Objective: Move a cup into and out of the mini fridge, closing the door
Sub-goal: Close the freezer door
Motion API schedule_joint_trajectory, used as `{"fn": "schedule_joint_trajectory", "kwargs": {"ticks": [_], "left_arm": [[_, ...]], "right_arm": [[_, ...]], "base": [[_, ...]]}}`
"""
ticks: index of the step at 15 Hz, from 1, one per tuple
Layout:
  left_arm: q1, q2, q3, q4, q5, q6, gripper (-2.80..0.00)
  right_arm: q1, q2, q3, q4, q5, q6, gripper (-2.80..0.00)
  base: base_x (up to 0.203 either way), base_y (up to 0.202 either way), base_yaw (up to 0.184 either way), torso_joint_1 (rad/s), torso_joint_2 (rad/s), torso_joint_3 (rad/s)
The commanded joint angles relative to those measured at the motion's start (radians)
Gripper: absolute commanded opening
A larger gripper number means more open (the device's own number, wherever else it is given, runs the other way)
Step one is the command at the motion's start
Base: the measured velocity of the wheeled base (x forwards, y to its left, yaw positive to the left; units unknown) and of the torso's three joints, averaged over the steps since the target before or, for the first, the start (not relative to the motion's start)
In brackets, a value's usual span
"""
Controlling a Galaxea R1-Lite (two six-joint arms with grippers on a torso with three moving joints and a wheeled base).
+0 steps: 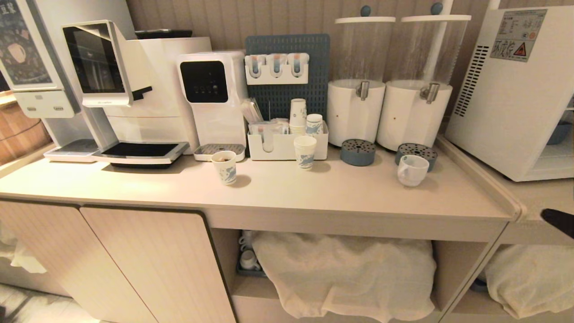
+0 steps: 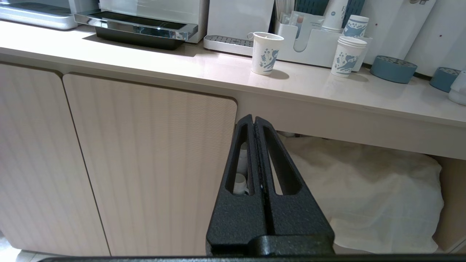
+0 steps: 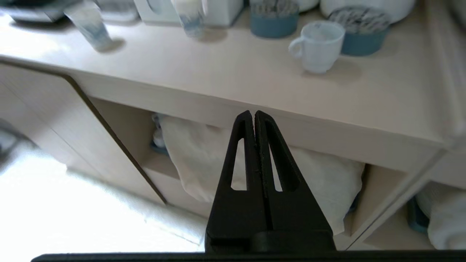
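My right tool (image 3: pixel 253 115) is clenched on nothing, low before the worktop (image 3: pixel 225 80) edge, clear of the cup (image 3: pixel 318 45) standing beside the mini fridge (image 1: pixel 511 89). My left tool (image 2: pixel 253 122) is clenched too, parked by the cabinet door (image 2: pixel 153 160).

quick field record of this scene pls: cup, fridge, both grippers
cup: upright on the counter, in front of the right drip tray, not held
mini fridge: right end of counter, front mostly out of frame
left gripper: shut, empty, below counter level facing the cabinet door
right gripper: shut, empty, below the counter edge, apart from the cup
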Motion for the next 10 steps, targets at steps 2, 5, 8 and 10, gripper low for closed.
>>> {"fn": "schedule_joint_trajectory", "kwargs": {"ticks": [2,5,8,10], "left_arm": [[0.0,-0.005,0.04,-0.001,0.0,-0.001,-2.8],[0.0,-0.005,0.04,-0.001,0.0,-0.001,-2.8],[0.0,-0.005,0.04,-0.001,0.0,-0.001,-2.8],[0.0,-0.005,0.04,-0.001,0.0,-0.001,-2.8]], "right_arm": [[0.009,-0.426,-0.077,0.374,-0.002,0.01,-2.8],[0.067,-0.637,-0.126,0.684,0.028,0.001,-2.8],[0.081,-0.808,-0.108,0.761,0.018,0.006,-2.8],[0.083,-0.84,-0.079,0.756,-0.195,0.06,-2.8]], "base": [[0.0,0.0,0.0,0.0,0.0,0.0],[0.0,0.0,0.0,0.0,0.0,0.0],[0.0,0.0,0.0,0.0,0.0,0.0],[0.0,0.0,0.0,0.0,0.0,0.0]]}}
